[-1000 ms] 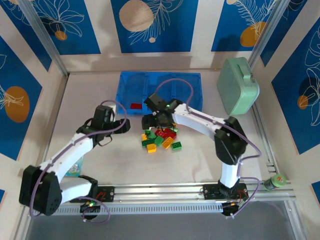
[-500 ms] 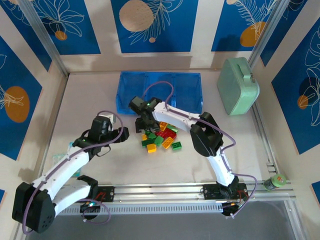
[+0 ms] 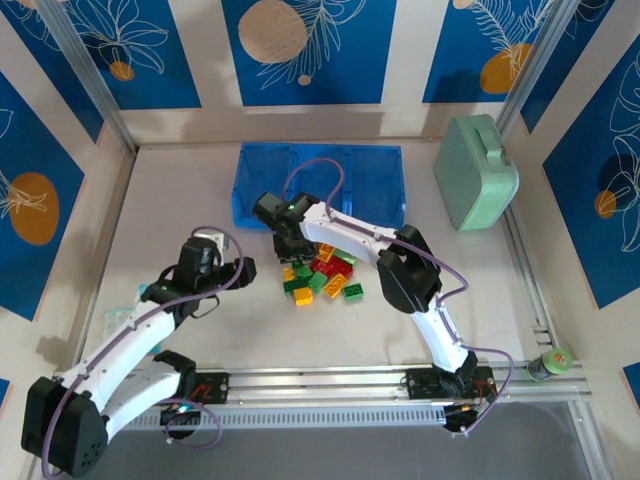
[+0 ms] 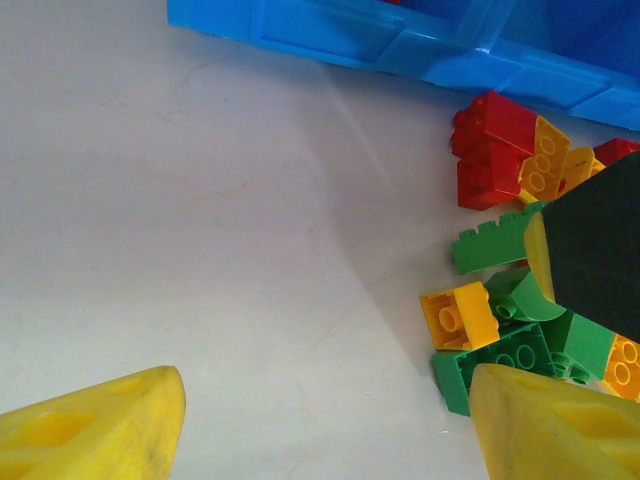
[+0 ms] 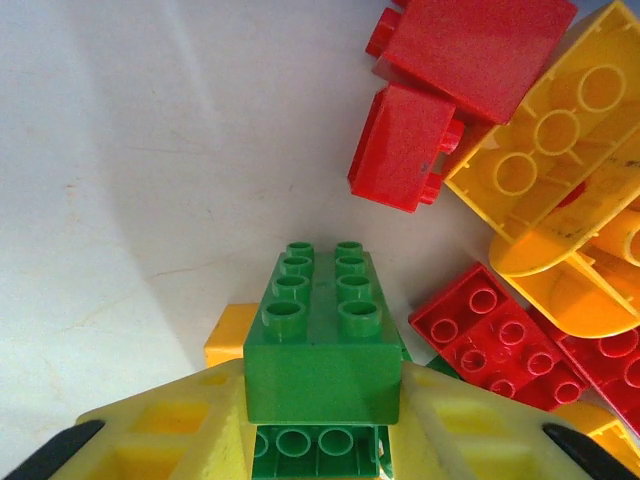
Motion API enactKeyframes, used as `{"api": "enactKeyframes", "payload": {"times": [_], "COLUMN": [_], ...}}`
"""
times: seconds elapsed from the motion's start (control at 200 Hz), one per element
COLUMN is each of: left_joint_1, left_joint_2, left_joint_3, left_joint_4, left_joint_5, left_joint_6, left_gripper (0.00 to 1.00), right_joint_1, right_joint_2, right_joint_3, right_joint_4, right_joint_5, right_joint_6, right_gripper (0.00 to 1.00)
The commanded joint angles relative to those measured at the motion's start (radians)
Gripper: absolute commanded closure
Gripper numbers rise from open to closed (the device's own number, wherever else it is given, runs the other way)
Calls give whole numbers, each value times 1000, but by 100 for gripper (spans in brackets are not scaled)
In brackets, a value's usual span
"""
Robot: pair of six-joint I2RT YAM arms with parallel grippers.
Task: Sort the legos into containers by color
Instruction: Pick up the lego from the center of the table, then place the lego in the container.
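R pincer clamps a green brick over the pile's left edge, just in front of the blue tray. Other legos (red, green, yellow) lie heaped on the surface near the tray's front wall. L pincer gapes wide open, left of the pile, above bare surface.
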Motion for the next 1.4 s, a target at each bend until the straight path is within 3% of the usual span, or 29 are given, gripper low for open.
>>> {"api": "enactKeyframes", "payload": {"times": [0.0,0.52,0.855,0.92,1.016,1.066,1.211,1.396], "left_joint_1": [-7,-33,-44,-45,-48,-50,-59,-89], "left_joint_2": [-27,-94,-110,-117,-121,-119,-104,-69], "left_joint_3": [-13,-43,-21,-12,0,7,22,27], "left_joint_4": [8,13,-5,-12,-16,-21,-28,-22], "left_joint_5": [1,24,30,35,39,39,44,52], "left_joint_6": [-17,-21,-28,-24,-17,-12,-1,7], "left_gripper": [25,26,26,26,26,26,26,26], "right_joint_1": [6,-184,-285,-293,-300,-302,-293,-258], "right_joint_2": [-47,-67,133,164,195,205,158,0], "right_joint_3": [40,254,509,561,638,677,666,462], "right_joint_4": [-50,-83,-136,-149,-180,-205,-211,-143], "right_joint_5": [48,99,48,43,36,38,51,76], "right_joint_6": [-5,-153,-197,-200,-199,-194,-196,-204], "right_gripper": [63,63,62,57,32,25,24,24]}}
